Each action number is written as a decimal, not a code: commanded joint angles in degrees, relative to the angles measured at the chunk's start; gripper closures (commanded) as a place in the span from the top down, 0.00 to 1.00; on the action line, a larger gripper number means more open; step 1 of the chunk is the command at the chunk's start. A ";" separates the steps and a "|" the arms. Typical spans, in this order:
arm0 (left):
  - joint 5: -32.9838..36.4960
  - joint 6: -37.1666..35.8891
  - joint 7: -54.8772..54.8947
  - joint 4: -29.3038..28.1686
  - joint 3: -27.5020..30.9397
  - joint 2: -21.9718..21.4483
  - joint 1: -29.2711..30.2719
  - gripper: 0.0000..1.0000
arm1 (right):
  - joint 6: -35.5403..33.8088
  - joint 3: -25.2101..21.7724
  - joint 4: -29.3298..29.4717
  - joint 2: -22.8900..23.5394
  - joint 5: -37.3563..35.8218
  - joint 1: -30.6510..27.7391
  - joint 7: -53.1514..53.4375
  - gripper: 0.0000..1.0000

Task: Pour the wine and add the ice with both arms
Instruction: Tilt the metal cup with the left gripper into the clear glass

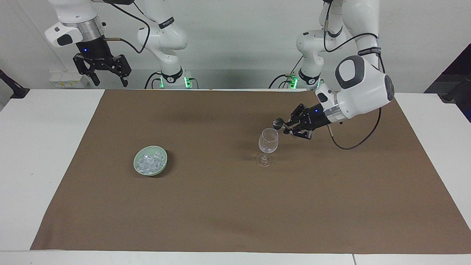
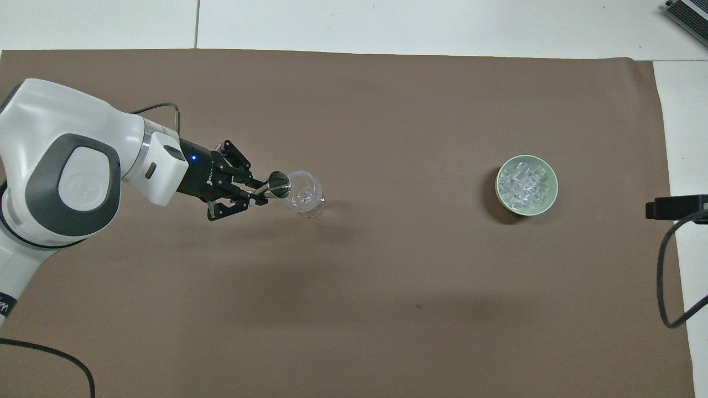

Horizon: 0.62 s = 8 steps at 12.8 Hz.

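The left gripper (image 1: 286,128), clenched on a small metal jigger (image 1: 278,122), tips it at the wine glass (image 1: 268,141) rim, so pouring is underway, while the ice (image 1: 150,160) sits untouched in its green bowl (image 1: 163,165) toward the right arm's end and the right gripper (image 1: 109,78) waits, released, above the table edge.

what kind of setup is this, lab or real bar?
Most likely a robotics lab bench, not a bar: two white arms mounted at a white table, a plain brown mat as work surface, and just a glass and bowl of ice as props.
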 commanded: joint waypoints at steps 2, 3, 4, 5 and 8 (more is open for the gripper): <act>2.28 1.26 -3.74 -0.43 1.14 -1.61 -2.43 0.01 | -0.50 0.21 0.18 -0.27 1.52 -0.36 0.82 1.00; 2.28 1.70 -4.70 -0.35 1.14 -1.70 -2.61 0.01 | -0.50 0.21 0.18 -0.27 1.52 -0.36 0.82 1.00; 2.37 2.23 -6.36 -0.43 1.14 -1.70 -2.69 0.02 | -0.50 0.21 0.18 -0.27 1.52 -0.36 0.82 1.00; 3.15 2.32 -7.16 -0.43 1.14 -1.70 -2.78 0.02 | -0.50 0.21 0.18 -0.27 1.52 -0.36 0.82 1.00; 4.39 2.23 -8.49 -0.43 1.14 -1.79 -2.78 0.02 | -0.50 0.21 0.18 -0.27 1.52 -0.36 0.82 1.00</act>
